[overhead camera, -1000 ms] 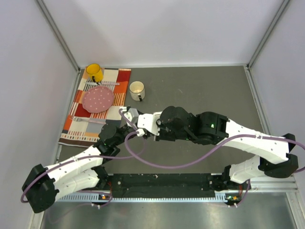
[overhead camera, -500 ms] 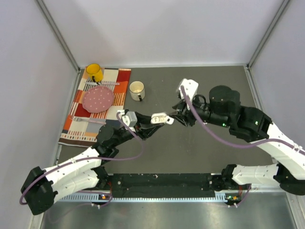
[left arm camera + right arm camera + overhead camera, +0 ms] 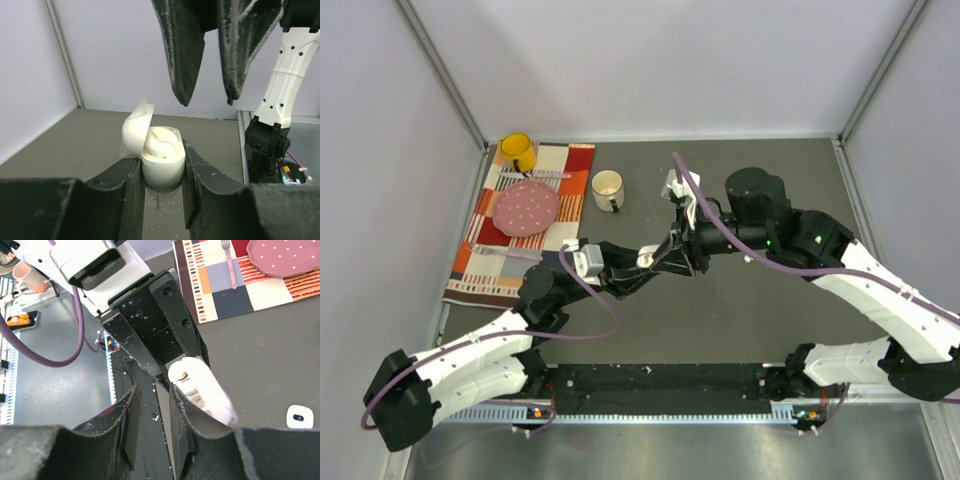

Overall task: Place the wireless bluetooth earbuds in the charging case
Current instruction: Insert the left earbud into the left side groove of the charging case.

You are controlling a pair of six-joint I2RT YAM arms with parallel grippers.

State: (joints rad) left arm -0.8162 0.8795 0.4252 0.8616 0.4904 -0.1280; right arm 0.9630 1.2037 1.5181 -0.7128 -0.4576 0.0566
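Case, held in the left pincer: white plastic, smooth and glossy, lid included. What looks like a thin translucent film clings to its lower edge.

Left pincer fingers: black plastic, matt, finely grained.

Right pincer, fingers, above the case: the same black matt plastic, rough, speckled with pale scuffs.

Arm shell behind the left pincer: white plastic, smooth, semi-gloss.

Cable beside it: purple, smooth, rubbery.

Table beneath both pincers: grey, matt, lightly flecked.

Beyond the left pincer:
- Mat: woven cloth, matt.
- Fork: pink plastic, dull sheen.
- Plate: pink, speckled, smooth.
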